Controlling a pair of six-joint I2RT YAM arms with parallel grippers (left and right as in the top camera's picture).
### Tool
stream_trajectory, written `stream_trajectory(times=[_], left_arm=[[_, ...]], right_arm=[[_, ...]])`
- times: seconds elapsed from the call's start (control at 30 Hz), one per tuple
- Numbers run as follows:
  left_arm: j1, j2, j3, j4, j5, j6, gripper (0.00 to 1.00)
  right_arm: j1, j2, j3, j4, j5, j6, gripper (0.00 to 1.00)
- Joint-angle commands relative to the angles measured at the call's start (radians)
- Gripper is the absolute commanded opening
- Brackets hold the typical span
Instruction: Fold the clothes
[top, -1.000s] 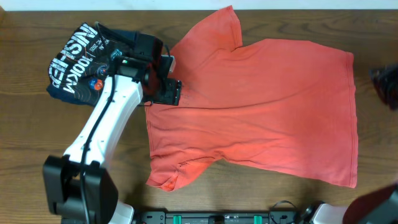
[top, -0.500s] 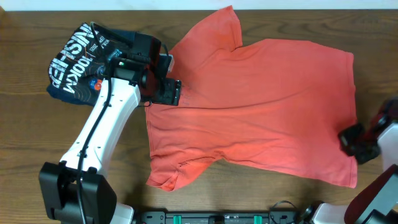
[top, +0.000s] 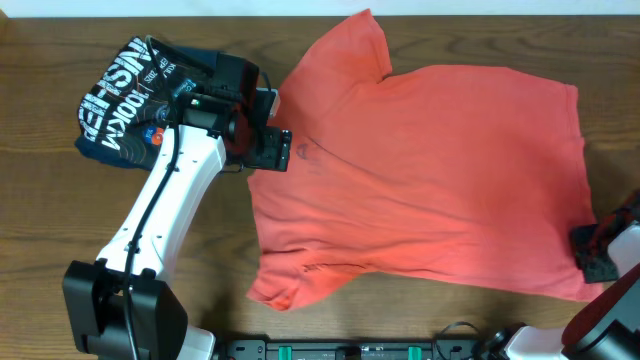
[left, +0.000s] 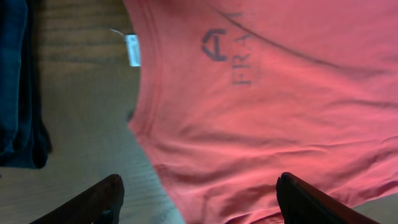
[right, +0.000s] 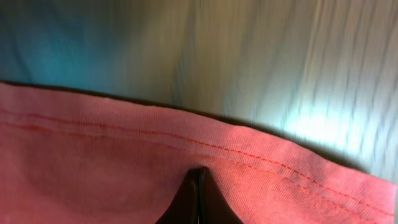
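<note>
The orange-red T-shirt (top: 430, 170) lies spread flat on the wooden table, neck to the left and hem to the right. My left gripper (top: 272, 148) hovers open over the collar. In the left wrist view its dark fingers (left: 106, 194) straddle the collar edge of the shirt (left: 280, 112), and nothing is between them. A small white neck label (left: 133, 50) and faint lettering (left: 242, 62) show there. My right gripper (top: 588, 250) sits at the near right hem corner. Its fingertips (right: 198, 180) are shut on the hemmed edge of the shirt (right: 93, 149).
A folded dark navy shirt (top: 130, 100) with white lettering lies at the back left, beside the left arm, and shows at the left edge of the left wrist view (left: 15, 93). Bare wooden table (top: 60, 220) surrounds the clothes.
The right gripper came in from the right, shut on the hem corner and drew the shirt to the right. The left arm stayed over the collar with its jaws a little wider.
</note>
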Motion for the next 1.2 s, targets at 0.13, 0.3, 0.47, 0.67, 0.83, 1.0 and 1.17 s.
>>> stream_trajectory(times=[0.13,0.3,0.47,0.67,0.83,1.0,1.17], left_arm=[[0.004,-0.006,0.023,-0.062,-0.036,0.02,0.8],[0.004,-0.002,-0.032,-0.089,-0.034,0.016,0.66],[0.003,0.003,-0.216,0.075,0.021,0.017,0.35],[0.003,0.018,-0.458,0.424,0.068,0.027,0.28],[0.003,0.09,-0.53,0.58,0.103,0.07,0.23],[0.012,0.192,-0.529,0.649,-0.1,-0.007,0.09],[0.125,0.258,-0.512,0.742,-0.196,-0.133,0.08]], right_arm=[[-0.018,0.023,0.097,-0.019,-0.484,-0.27,0.13],[-0.019,-0.078,0.2,-0.164,-0.637,-0.28,0.15],[-0.007,-0.215,0.231,-0.295,-0.66,-0.286,0.15],[0.048,-0.31,0.23,-0.386,-0.659,-0.329,0.14],[0.1,-0.312,0.228,-0.401,-0.658,-0.34,0.14],[0.141,-0.312,0.226,-0.407,-0.629,-0.34,0.14],[0.193,-0.312,0.225,-0.414,-0.537,-0.339,0.15]])
